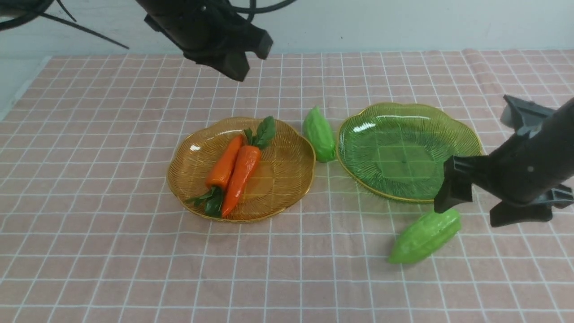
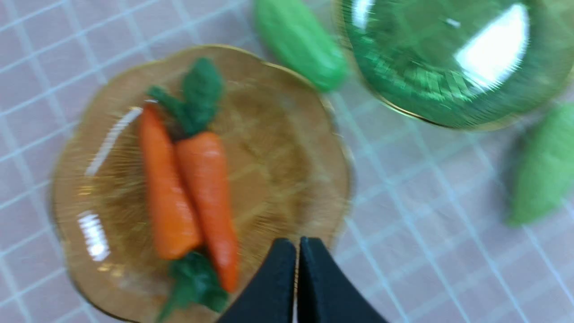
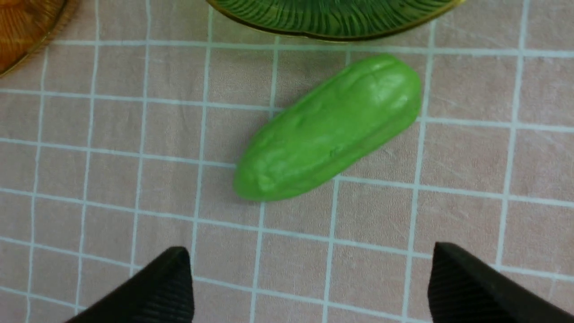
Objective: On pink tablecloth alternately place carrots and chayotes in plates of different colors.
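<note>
Two orange carrots [image 1: 233, 172] lie side by side in the amber plate [image 1: 287, 175], seen blurred as carrots [image 2: 188, 193] in the left wrist view. The green plate [image 1: 403, 152] holds nothing. One light green chayote [image 1: 319, 133] rests on the pink tablecloth [image 1: 112, 251] between the plates. A second chayote [image 1: 425, 236] lies on the cloth just in front of the green plate. My right gripper [image 1: 471, 213] hangs open over this chayote [image 3: 329, 128], its fingers [image 3: 175, 287] apart and holding nothing. My left gripper [image 1: 240, 72] is raised behind the amber plate, shut and holding nothing [image 2: 297, 244].
The cloth's far edge meets a pale wall [image 1: 403, 22]. Black cables [image 1: 67, 22] hang at the upper left. Bare cloth lies left of the amber plate and along the front.
</note>
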`<state>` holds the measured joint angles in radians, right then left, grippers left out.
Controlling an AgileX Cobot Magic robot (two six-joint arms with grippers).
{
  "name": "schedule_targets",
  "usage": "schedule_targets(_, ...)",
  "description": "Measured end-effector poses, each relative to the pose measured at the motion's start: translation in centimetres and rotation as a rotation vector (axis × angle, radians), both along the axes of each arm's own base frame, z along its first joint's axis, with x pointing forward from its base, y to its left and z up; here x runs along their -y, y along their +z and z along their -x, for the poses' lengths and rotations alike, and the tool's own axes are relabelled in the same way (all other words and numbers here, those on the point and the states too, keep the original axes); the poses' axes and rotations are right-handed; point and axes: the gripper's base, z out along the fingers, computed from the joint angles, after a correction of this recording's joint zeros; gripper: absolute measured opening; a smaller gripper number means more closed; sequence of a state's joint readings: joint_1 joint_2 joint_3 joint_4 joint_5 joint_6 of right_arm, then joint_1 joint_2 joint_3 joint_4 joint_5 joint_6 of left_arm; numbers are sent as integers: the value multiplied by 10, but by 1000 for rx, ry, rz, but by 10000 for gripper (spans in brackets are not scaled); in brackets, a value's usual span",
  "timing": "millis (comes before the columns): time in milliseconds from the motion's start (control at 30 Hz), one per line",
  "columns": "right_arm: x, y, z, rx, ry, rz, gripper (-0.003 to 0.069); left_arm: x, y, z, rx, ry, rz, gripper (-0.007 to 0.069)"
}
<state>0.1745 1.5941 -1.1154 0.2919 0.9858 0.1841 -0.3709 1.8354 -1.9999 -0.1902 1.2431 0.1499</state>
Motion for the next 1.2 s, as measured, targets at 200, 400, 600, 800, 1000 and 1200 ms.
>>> schedule_targets(200,-3,-29,-21,-106,-102,-4,671,37,-8,38,-43,-128,-40,-3)
schedule_targets(400,-9,-41,-36,-145,-133,-34,671,44,-16,42,-60,-160,-64,-3)
schedule_targets(600,-12,-56,-48,-186,-167,-52,668,41,-17,40,-34,-155,-118,-3)
schedule_targets(800,-13,-75,-53,-237,-190,-45,663,39,-17,40,-26,-151,-134,-3)
schedule_targets(1000,-16,-86,-57,-269,-203,-59,605,39,-17,40,-24,-156,-136,-3)
schedule_targets(1200,-13,-92,-51,-344,-164,-9,419,39,-17,40,-24,-157,-137,-3)
